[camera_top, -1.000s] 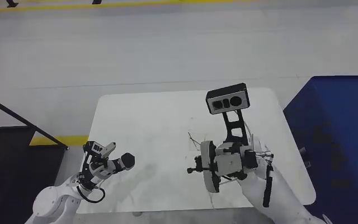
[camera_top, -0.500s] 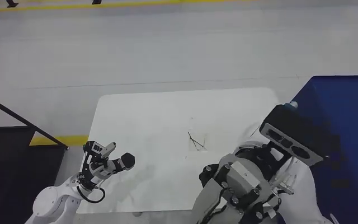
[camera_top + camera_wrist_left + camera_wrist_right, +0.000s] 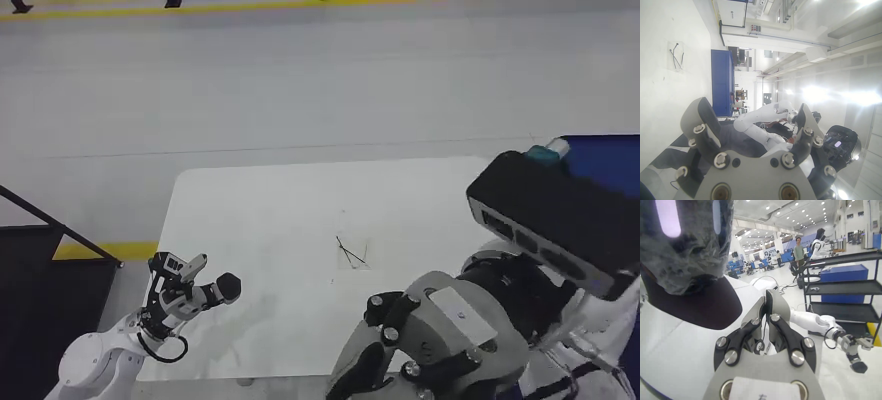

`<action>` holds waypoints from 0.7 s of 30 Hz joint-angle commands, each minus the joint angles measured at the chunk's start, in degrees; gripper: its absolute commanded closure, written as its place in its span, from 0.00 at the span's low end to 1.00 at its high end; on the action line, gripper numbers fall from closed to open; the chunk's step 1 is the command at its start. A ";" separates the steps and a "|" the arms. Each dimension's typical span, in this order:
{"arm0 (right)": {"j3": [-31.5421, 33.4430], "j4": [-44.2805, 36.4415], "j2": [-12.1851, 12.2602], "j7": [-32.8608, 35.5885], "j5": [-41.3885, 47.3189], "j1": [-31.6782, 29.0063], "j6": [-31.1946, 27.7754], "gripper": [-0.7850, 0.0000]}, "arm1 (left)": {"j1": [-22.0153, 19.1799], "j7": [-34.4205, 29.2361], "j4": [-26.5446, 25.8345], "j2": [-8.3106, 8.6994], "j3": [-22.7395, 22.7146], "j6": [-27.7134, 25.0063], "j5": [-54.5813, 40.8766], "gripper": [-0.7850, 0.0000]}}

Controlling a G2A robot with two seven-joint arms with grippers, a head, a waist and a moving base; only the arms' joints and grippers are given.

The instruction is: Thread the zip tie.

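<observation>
Right pincer (image 3: 766, 294) holds what looks like a tie (image 3: 764, 325) clamped aloft; left pincer (image 3: 753, 106), apart, must next meet it to thread.

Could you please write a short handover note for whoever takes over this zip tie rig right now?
The left gripper is open and empty, above the near left part of the table.
The right gripper is shut on a thin dark strand, apparently a zip tie, and raised at the table's near right side.
The loose zip ties lie crossed near the table's middle.
Done: one tie seems picked up.
Left: the threading itself; no closed loop is visible.
</observation>
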 commanded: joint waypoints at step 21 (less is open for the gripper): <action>-7.54 6.71 -0.78 -2.48 31.27 -7.12 12.13 1.00 | 0.00 0.00 0.00 0.00 0.00 0.00 0.00 0.00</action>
